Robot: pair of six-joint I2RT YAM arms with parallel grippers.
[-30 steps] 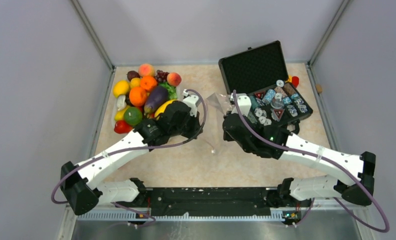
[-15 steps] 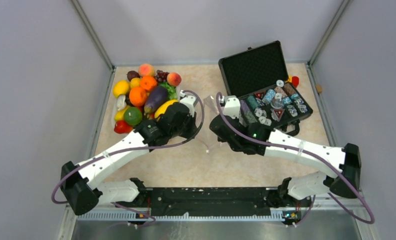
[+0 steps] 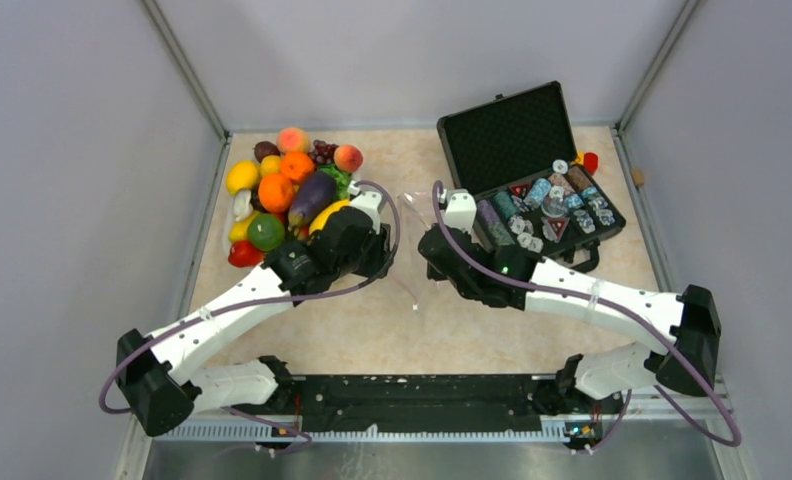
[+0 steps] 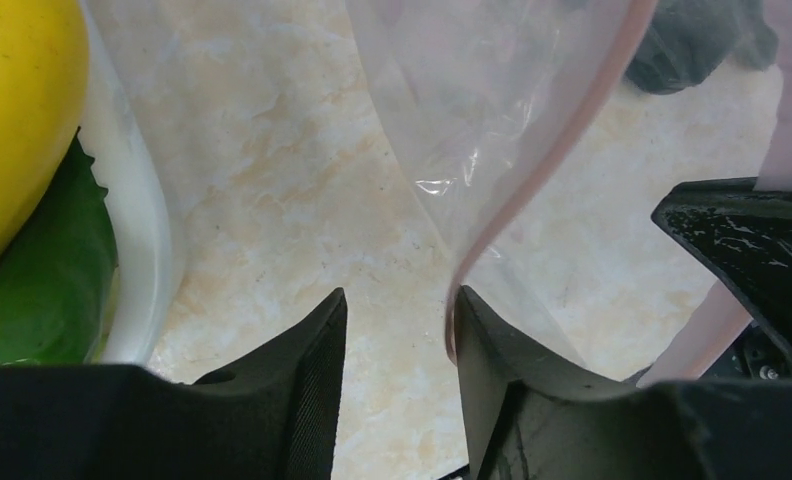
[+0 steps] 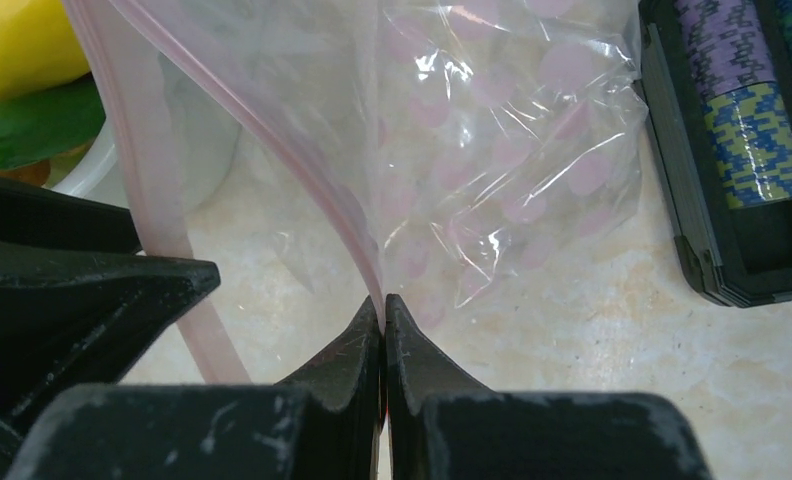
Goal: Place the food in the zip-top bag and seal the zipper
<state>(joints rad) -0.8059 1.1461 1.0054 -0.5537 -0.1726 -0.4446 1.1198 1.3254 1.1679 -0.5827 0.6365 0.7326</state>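
the right claw has slid over toward the middle, bringing the zip-top bag with it, and the left claw has let its two fingers come apart. the right claw is pinched tight on the edge of the bag, right at the pink zipper. that keeps the bag up off the table with its mouth facing the other arm. the left claw is loose and holds nothing. one of its fingers sits just beside the pink strip, i think so it can grab the other side and pull the mouth wide. the bag is between the two arms, and no food shows inside it. the food is piled in the white basin next to the left claw, with the yellow fruit and the green lettuce closest. the black case of chips sits off to the right.
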